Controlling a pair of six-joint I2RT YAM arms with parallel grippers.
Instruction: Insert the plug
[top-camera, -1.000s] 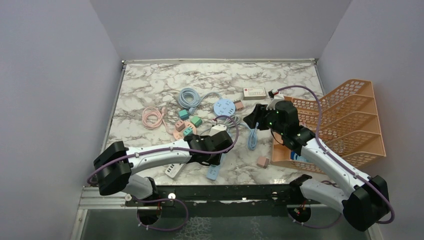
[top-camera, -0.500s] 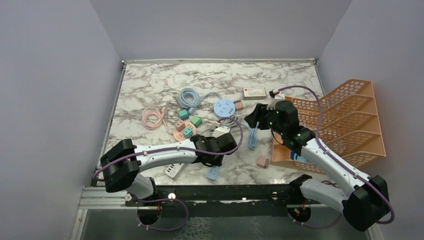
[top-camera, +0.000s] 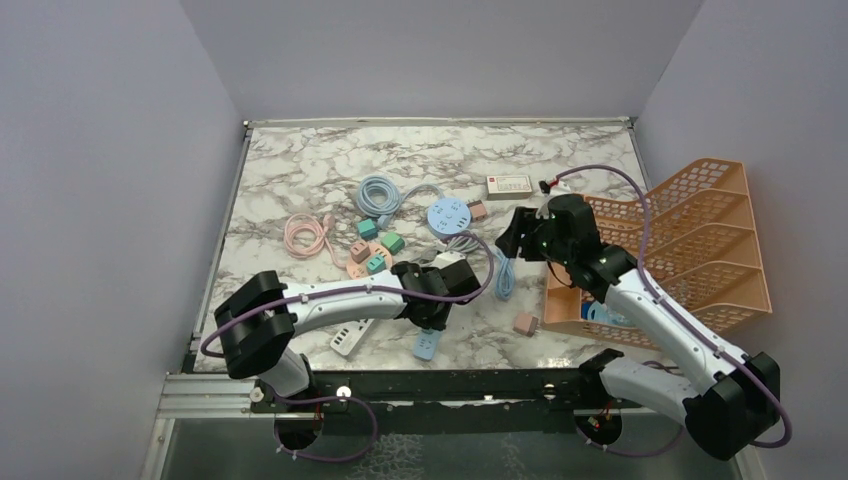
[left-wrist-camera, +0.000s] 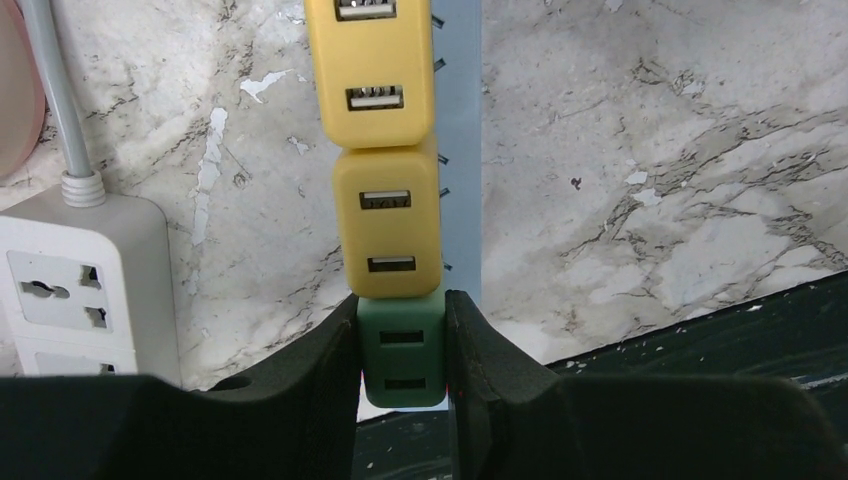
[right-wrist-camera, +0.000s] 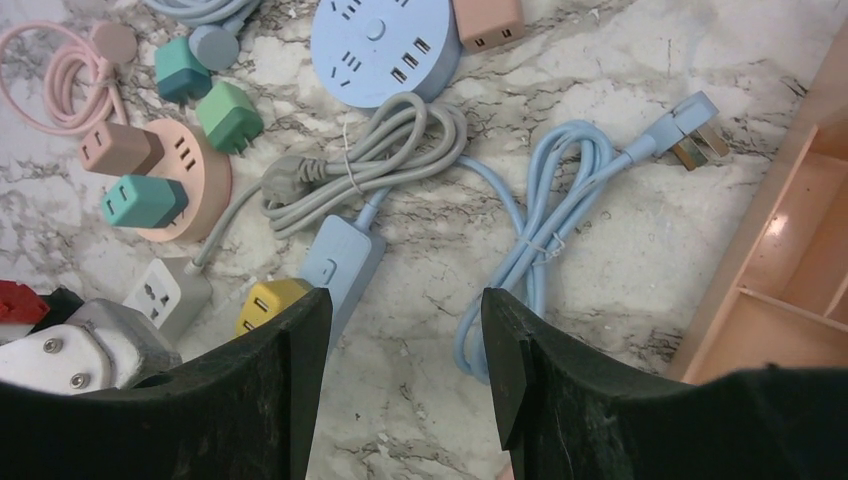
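Note:
My left gripper (left-wrist-camera: 402, 302) is shut on a green USB charger plug (left-wrist-camera: 402, 362), held at the near end of a light-blue power strip (left-wrist-camera: 459, 150). Two yellow charger plugs (left-wrist-camera: 386, 225) stand in a row on that strip just beyond the green one. Whether the green plug is seated in the strip I cannot tell. In the top view the left gripper (top-camera: 432, 310) covers the strip (top-camera: 425, 345) near the table's front edge. My right gripper (right-wrist-camera: 405, 330) is open and empty, hovering above the strip's far end (right-wrist-camera: 340, 262) and a coiled blue cable (right-wrist-camera: 545, 215).
A white power strip (left-wrist-camera: 85, 290) lies left of the blue one. A round blue socket hub (top-camera: 447, 214), a round pink hub with plugs (top-camera: 366, 258), pink (top-camera: 305, 237) and blue (top-camera: 378, 195) cable coils lie mid-table. An orange file rack (top-camera: 690, 240) stands right, a pink cube plug (top-camera: 525, 323) beside it.
The left arm has swung a little to the right, its gripper staying shut over the strip. The right gripper has shifted slightly right and stays open.

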